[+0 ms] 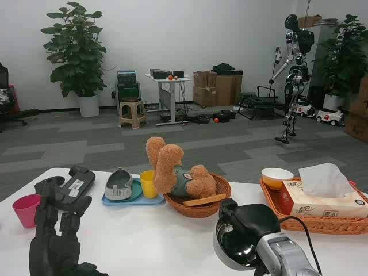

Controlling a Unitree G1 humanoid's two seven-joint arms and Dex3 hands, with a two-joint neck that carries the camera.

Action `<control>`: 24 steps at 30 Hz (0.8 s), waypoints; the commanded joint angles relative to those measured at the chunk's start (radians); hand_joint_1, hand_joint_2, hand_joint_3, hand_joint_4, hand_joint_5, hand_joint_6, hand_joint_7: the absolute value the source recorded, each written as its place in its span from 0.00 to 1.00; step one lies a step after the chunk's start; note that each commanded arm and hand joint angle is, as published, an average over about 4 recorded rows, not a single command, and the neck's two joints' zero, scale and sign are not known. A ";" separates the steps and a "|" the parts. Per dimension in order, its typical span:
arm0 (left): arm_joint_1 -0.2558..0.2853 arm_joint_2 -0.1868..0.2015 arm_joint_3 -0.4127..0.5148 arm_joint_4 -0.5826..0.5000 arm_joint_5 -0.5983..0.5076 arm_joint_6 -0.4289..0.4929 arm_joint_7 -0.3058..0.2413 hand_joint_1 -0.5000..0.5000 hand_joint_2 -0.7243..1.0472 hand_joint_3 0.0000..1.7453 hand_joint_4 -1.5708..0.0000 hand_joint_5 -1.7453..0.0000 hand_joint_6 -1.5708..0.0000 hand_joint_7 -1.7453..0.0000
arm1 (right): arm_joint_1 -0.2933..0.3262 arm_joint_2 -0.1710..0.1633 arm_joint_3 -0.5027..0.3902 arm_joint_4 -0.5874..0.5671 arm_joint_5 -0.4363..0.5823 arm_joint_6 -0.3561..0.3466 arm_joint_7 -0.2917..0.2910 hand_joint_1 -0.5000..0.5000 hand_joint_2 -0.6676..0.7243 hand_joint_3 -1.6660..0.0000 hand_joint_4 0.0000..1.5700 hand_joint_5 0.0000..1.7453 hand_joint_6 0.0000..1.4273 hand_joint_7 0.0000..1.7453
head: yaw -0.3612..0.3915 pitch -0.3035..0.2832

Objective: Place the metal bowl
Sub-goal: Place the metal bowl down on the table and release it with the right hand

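Observation:
A shiny metal bowl (232, 247) hangs tilted on its side just above the white table (149, 236), low and right of centre. My right hand (253, 224) grips it from the right, black fingers wrapped over its rim, with the silver forearm running off the bottom right. My left hand (57, 230) stands at the lower left over the table, fingers spread and pointing up, holding nothing.
A pink cup (26, 210) stands at the left edge beside a black device (75, 183). Behind lie a blue tray (133, 199) with a grey shoe and yellow cup, a wicker basket (198, 207) holding a teddy bear, and an orange tray (322, 221) with tissues and a bowl.

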 commanded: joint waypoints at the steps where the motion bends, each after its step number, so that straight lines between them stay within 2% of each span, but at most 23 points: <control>1: -0.010 -0.002 -0.007 0.000 -0.008 -0.003 0.002 0.00 0.00 0.00 0.38 0.41 1.00 0.96 | 0.005 0.003 -0.009 0.010 0.042 -0.007 0.014 0.25 0.18 0.19 0.73 0.39 0.38 0.68 | -0.007 -0.073; 3: -0.010 -0.002 -0.007 0.000 -0.008 -0.004 0.002 0.00 0.00 0.00 0.38 0.41 1.00 0.98 | 0.005 0.002 -0.010 0.008 0.043 -0.007 0.014 0.25 0.18 0.19 0.73 0.39 0.38 0.68 | -0.004 -0.043; 5: -0.009 -0.002 -0.007 0.000 -0.008 -0.004 0.002 0.00 0.00 0.00 0.38 0.41 1.00 1.00 | 0.006 0.003 -0.010 0.006 0.043 -0.007 0.014 0.27 0.18 0.19 0.73 0.39 0.38 0.68 | -0.004 -0.042; 10: -0.003 -0.002 -0.005 -0.002 -0.008 -0.003 0.002 0.00 0.00 0.00 0.38 0.41 1.00 0.98 | 0.009 0.004 -0.010 0.000 0.043 -0.007 0.014 0.25 0.18 0.19 0.73 0.39 0.38 0.68 | -0.001 -0.039; 14: 0.003 -0.002 -0.004 -0.007 -0.008 -0.004 0.001 0.00 0.00 0.00 0.38 0.41 1.00 0.98 | 0.010 0.005 -0.010 -0.001 0.044 -0.007 0.014 0.25 0.22 0.19 0.73 0.39 0.40 0.68 | 0.001 -0.038; 18: 0.009 -0.002 -0.003 -0.011 -0.008 -0.003 0.002 0.00 0.00 0.00 0.38 0.41 1.00 0.96 | 0.012 0.005 -0.010 -0.006 0.044 -0.007 0.016 0.25 0.18 0.19 0.73 0.39 0.39 0.68 | 0.002 -0.039; 24: 0.013 -0.002 -0.001 -0.012 -0.008 -0.003 0.002 0.00 0.00 0.00 0.38 0.41 1.00 0.98 | 0.010 0.005 -0.007 0.008 0.033 -0.006 0.017 0.25 0.20 0.19 0.71 0.39 0.40 0.68 | 0.003 -0.040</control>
